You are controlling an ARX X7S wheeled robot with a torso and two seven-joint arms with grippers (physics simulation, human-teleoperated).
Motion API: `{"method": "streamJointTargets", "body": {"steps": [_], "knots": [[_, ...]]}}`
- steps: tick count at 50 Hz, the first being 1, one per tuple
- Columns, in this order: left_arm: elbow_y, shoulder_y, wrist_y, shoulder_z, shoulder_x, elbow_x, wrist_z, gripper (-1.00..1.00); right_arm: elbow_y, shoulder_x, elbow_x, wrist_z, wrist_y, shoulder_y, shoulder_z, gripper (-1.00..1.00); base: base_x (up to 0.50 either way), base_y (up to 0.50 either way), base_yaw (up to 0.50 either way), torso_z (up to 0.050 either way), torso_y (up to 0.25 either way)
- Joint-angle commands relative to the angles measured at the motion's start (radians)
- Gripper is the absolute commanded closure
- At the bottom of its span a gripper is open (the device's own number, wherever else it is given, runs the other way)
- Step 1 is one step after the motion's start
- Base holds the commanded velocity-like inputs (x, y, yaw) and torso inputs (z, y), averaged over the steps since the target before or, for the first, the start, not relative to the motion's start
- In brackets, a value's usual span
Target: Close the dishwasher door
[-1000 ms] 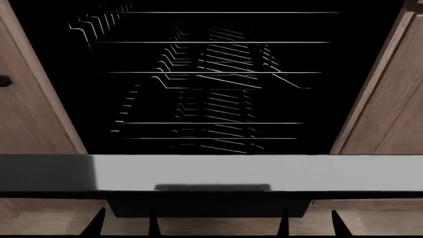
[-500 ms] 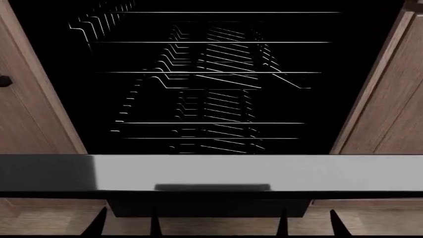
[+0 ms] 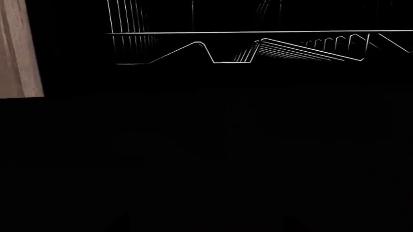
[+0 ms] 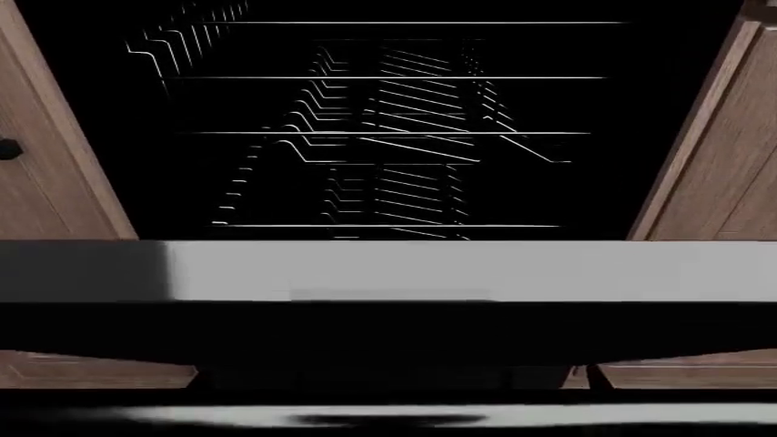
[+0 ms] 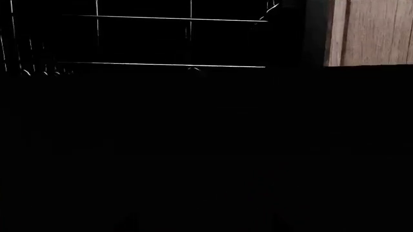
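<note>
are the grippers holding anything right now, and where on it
Cannot be told: neither gripper shows in any view. Only the glossy black dishwasher door with its silver-grey edge is visible.

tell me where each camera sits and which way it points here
Head view: on the robot's head, looking forward and down at the dishwasher door, the wire racks behind it and wooden cabinets; no arm or tool shows.
Left wrist view: near the left tool, facing the dark interior, racks and a cabinet edge; no tool visible.
Right wrist view: the same, with a cabinet edge.
All three share the racks.
</note>
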Motion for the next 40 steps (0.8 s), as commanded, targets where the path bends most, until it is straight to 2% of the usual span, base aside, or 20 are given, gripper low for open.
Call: {"method": "streamJointTargets", "body": {"steps": [1,23,40], "knots": [[0.049,-0.088,-0.112,0.01,0.001,-0.012,0.005,-1.0,-0.048,-0.005,0.03,-0.024,0.133,0.105,-0.015,-1.0,0.0,0.0,0.0,0.0,0.0],[0.256,-0.302,-0.425,0.001,-0.016,-0.049,-0.012,-1.0,-0.204,0.002,0.05,-0.032,0.401,0.299,-0.034,-1.0,0.0,0.0,0.0,0.0,0.002],[0.317,-0.526,-0.648,0.001,0.021,-0.115,-0.005,-1.0,-0.306,-0.022,0.093,-0.034,0.679,0.533,-0.04,-1.0,0.0,0.0,0.0,0.0,0.001]]}}
